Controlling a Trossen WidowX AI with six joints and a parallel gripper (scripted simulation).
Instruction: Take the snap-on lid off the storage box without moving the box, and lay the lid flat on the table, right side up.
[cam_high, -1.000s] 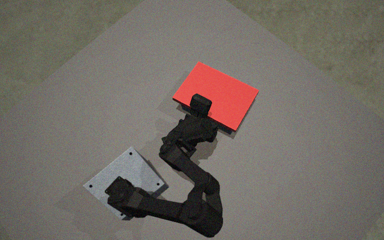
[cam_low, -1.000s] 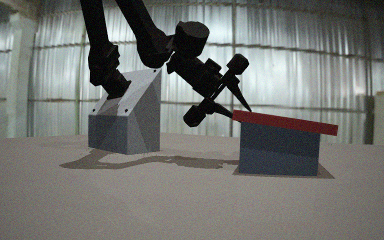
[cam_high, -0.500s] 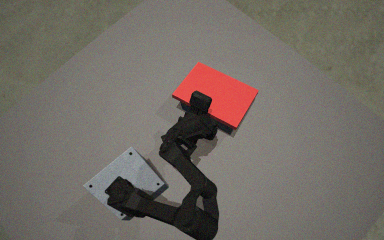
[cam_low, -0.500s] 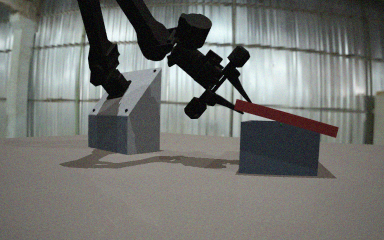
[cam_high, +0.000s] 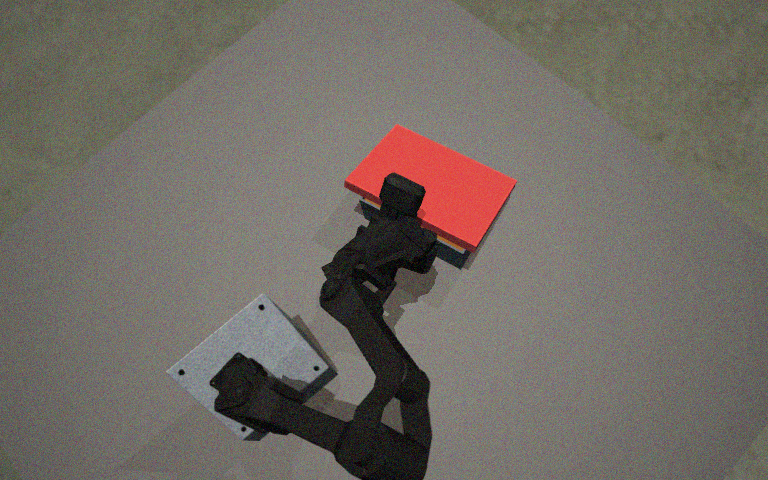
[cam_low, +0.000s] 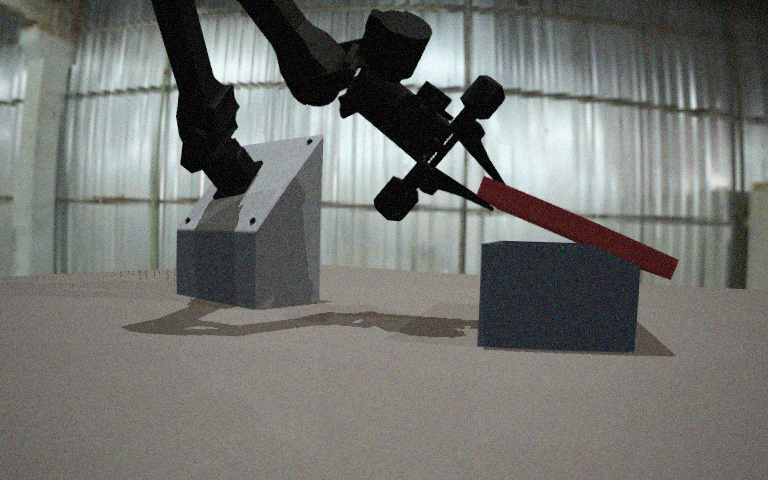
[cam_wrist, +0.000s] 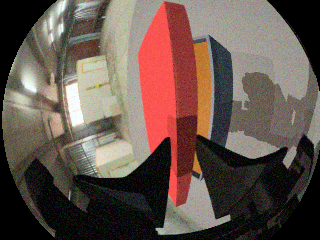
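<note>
From my station I see black arm (cam_high: 390, 350) (cam_low: 396, 113), dull finish throughout. Long, straight-sided links; bulky angular joint housings. Near wrist, thick, flat-ended cylinder (cam_low: 396, 42). Gripper (cam_high: 403, 212) (cam_low: 493, 195) (cam_wrist: 182, 140), black: narrow crossbar, chunky faceted block at each end, two slender tapering fingers with pointed tips. In my wrist view, fingers broad, wedge-shaped, with angular facets. Surface markings too dark for me to make out.

The lid (cam_high: 447, 181) lies aslant over the box (cam_high: 453, 253), whose dark side and a strip of orange show along one edge. The arm (cam_high: 385, 350) bends round from the grey mount (cam_high: 257, 339), its gripper at that edge, fingertips hidden.
</note>
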